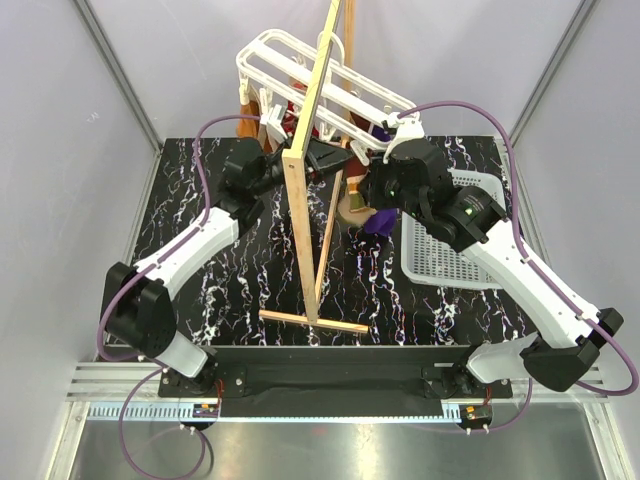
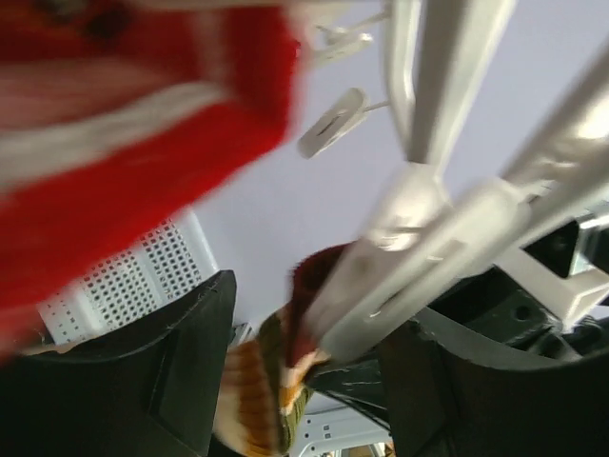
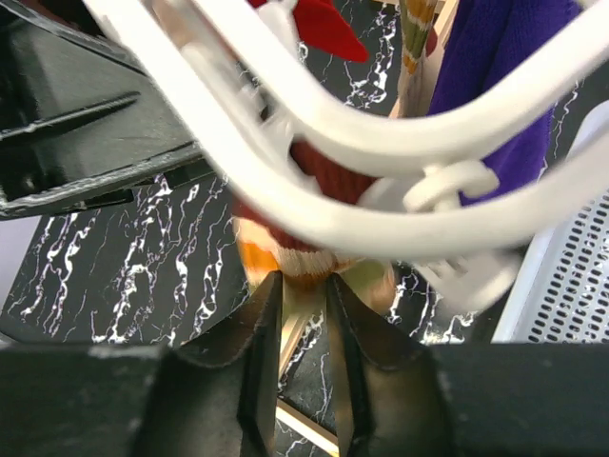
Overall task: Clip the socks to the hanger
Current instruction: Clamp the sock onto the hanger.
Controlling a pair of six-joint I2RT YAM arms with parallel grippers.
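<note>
Your right gripper (image 3: 303, 286), jaws barely parted, holds the striped sock (image 3: 319, 190) hanging vertically off the hanger (image 3: 381, 143) at frame centre; your left gripper (image 2: 304, 381) gapes wide.

The white plastic hanger (image 1: 330, 75) hangs tilted at the far side of my reach, its rounded bars running side by side and a small white peg (image 2: 331, 122) dangling beneath them. A red sock (image 2: 124, 124) hangs below it, blurred in my left wrist view. A striped sock (image 3: 304, 257) in maroon, tan and orange hangs under the bars, with a purple sock (image 3: 495, 86) just beside it.
</note>
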